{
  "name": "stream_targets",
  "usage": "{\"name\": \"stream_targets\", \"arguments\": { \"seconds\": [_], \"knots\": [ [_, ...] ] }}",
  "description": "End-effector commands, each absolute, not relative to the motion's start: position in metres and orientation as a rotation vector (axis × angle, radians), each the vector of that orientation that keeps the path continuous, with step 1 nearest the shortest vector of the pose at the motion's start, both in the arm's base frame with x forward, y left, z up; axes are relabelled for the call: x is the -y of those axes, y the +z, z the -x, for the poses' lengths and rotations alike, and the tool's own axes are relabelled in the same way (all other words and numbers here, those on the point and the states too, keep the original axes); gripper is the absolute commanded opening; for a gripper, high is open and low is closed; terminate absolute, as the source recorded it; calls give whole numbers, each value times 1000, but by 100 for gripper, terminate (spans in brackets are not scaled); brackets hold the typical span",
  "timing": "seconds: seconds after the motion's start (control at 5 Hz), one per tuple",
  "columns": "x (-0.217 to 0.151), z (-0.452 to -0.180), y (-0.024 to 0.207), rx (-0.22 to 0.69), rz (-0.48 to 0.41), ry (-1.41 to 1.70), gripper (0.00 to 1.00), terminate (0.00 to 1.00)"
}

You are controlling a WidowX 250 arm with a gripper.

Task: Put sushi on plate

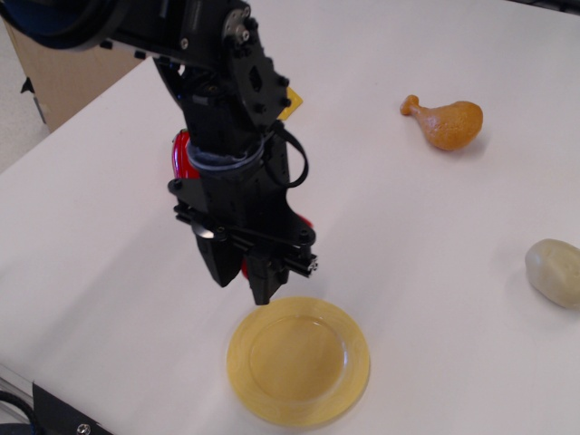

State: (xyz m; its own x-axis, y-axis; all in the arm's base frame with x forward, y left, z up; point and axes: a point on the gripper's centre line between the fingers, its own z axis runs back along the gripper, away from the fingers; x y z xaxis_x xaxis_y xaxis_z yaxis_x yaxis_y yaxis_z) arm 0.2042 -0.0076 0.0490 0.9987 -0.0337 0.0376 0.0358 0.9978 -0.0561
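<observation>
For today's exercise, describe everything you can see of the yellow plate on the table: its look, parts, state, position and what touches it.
The plate is round, shallow and pale yellow, with a raised rim around a flat centre; its glossy surface looks like plastic. It lies flat on the white table near the front edge. Nothing rests on it. The black gripper hangs just above its upper-left rim; contact cannot be told.

Open tabletop (426, 272) across the centre and right of frame. Plate (298, 361) unblocked from right and below; gripper (243, 288) crowding its upper-left rim. Drumstick (446, 122) upper right, pale lump (555, 271) at right edge.
</observation>
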Motion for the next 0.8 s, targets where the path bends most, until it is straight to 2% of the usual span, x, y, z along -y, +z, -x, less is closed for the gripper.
{"name": "stream_targets", "arguments": {
  "seconds": [0.0,0.4,0.6],
  "knots": [
    [-16,-196,36,18,38,-8,0,0],
    [3,-172,51,109,39,-109,0,0],
    [5,-172,47,91,48,-116,0,0]
  ]
}}
